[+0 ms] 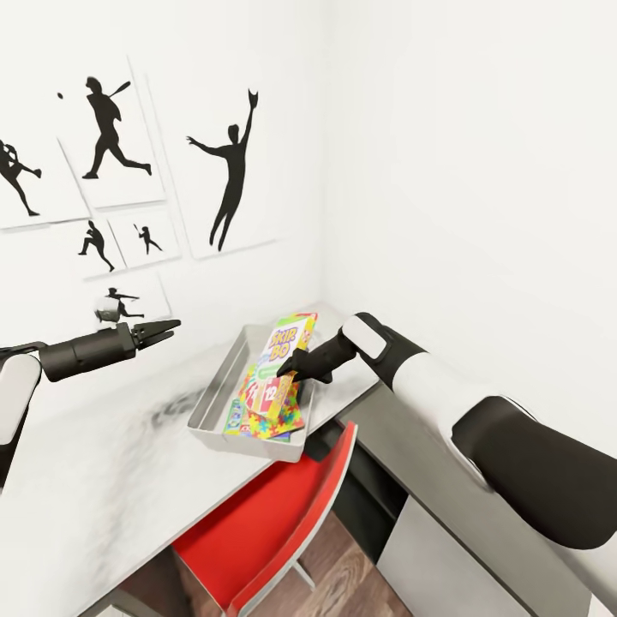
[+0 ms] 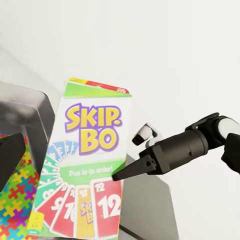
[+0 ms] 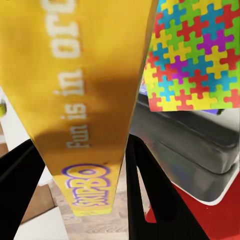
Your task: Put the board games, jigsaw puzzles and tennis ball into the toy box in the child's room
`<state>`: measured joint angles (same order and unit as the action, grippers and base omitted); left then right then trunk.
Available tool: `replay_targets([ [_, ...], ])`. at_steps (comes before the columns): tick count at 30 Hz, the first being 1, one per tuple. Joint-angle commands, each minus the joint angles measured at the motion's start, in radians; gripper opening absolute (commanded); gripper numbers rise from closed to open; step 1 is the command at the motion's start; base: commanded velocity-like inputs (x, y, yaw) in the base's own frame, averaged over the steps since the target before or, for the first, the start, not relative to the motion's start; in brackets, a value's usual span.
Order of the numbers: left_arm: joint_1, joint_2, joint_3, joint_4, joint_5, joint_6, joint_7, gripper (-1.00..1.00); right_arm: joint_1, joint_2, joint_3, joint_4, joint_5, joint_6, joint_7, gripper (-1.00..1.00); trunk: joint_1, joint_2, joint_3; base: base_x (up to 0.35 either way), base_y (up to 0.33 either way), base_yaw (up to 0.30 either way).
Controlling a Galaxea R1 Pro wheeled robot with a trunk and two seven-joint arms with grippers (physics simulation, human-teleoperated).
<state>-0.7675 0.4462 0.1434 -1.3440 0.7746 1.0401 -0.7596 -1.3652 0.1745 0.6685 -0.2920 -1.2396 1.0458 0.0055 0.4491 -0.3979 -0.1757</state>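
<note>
**Yellow card-game box held over the toy tray**

Yellow cardboard, printed "Fun is in order" along its narrow edge, runs between the two black fingers [image 3: 150, 200] of the right gripper [image 1: 290, 370], which we see pinching the Skip-Bo board game [image 2: 87, 165] by its side. The flat rectangular box stands tilted on edge, its lower end down inside the toy box [image 1: 216, 390], its glossy face showing purple-outlined letters and a fan of red, green and blue cards. Beneath it lies a jigsaw puzzle [image 3: 197, 55], a thin square sheet of interlocking red, blue, green, yellow and purple pieces, resting in the same tray. The tray is matte light grey with sloping walls and rounded corners, and sits on the pale table [image 1: 111, 480] by the corner of the white walls. A red chair [image 1: 274, 514] with a smooth seat is pushed under the table edge. Our left gripper [image 1: 167, 330] hangs well apart above the table, its dark tapered fingers spread wide open, carrying nothing. Black athlete posters [image 1: 227, 171] line the wall.
</note>
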Motion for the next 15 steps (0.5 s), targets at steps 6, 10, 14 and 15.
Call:
replay_targets([
  [6, -0.001, 0.000, 0.001, 0.000, -0.002, 0.004, -0.006, 1.00, -0.002, 0.000, 0.005, 0.001, -0.003, 0.001, -0.001, -1.00, 0.001, -0.002, -0.002, 0.077, 0.044, 0.000],
  [10, -0.001, 0.000, 0.002, 0.000, 0.001, 0.004, -0.006, 1.00, -0.001, 0.000, 0.013, -0.003, -0.002, 0.001, 0.000, -1.00, 0.001, -0.002, -0.002, 0.136, 0.080, 0.000],
  [14, -0.001, 0.000, 0.001, 0.000, -0.002, 0.005, -0.006, 1.00, 0.001, 0.000, 0.021, -0.012, -0.003, 0.001, 0.002, -1.00, 0.001, -0.002, -0.002, 0.087, 0.024, 0.000],
  [15, -0.001, 0.000, 0.001, 0.000, -0.002, 0.005, -0.006, 1.00, 0.001, 0.000, 0.022, -0.019, -0.003, 0.001, 0.002, -1.00, 0.001, -0.002, -0.002, 0.033, 0.007, -0.004],
])
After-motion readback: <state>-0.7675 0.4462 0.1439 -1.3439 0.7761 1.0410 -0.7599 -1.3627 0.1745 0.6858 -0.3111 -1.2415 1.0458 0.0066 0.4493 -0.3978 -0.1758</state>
